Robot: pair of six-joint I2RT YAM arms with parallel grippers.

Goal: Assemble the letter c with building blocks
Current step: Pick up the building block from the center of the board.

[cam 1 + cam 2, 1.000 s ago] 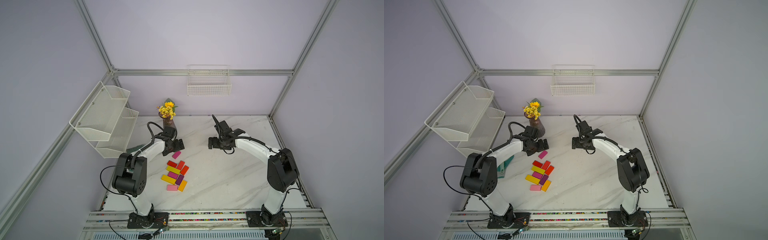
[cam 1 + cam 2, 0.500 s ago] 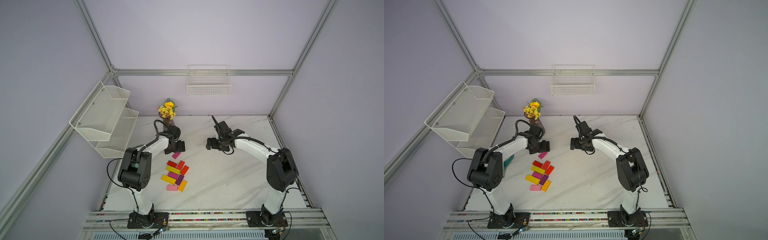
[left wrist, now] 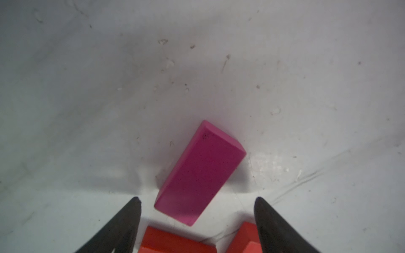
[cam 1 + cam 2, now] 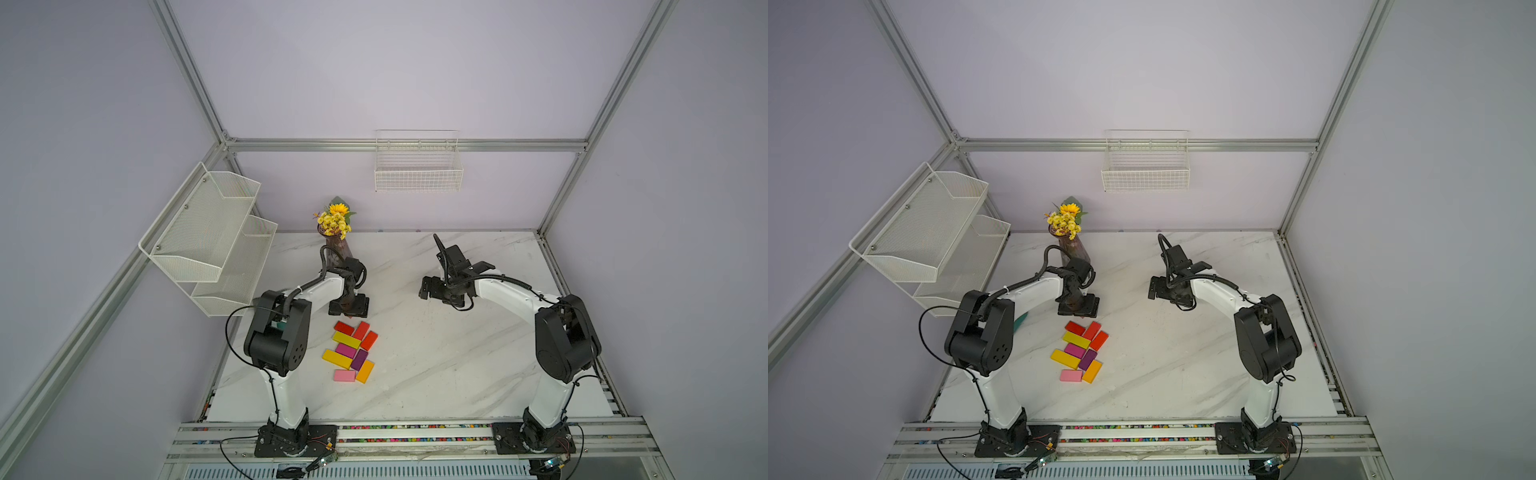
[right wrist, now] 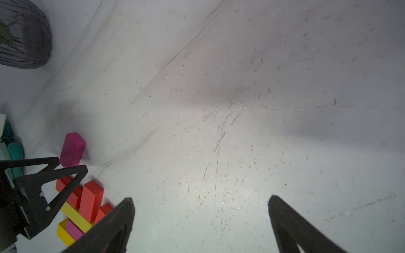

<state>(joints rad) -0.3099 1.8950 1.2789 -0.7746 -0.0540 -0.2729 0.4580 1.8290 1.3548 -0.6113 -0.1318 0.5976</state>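
Note:
The building blocks (image 4: 349, 351) lie packed in a cluster left of the table's middle in both top views: red, yellow, magenta, purple, orange and light pink (image 4: 1070, 375). One magenta block (image 3: 201, 170) lies apart, just behind the cluster. My left gripper (image 3: 197, 199) hangs low over it, pointing down. Its jaws stand apart on either side of the block's near end, with a gap on each side. In both top views the left gripper (image 4: 348, 309) hides this block. Two red blocks (image 3: 175, 241) show under the jaws. My right gripper (image 5: 199, 199) is open over bare table, right of the cluster (image 4: 428, 287).
A vase of yellow flowers (image 4: 334, 245) stands just behind the left arm. A white mesh shelf (image 4: 208, 232) hangs at the left wall. A wire basket (image 4: 417, 174) hangs on the back wall. Something teal (image 4: 1020, 322) lies under the left arm.
The left gripper has swung over the lone magenta block and now covers it in the top views. Its jaws have narrowed. The right gripper has drifted slightly right.

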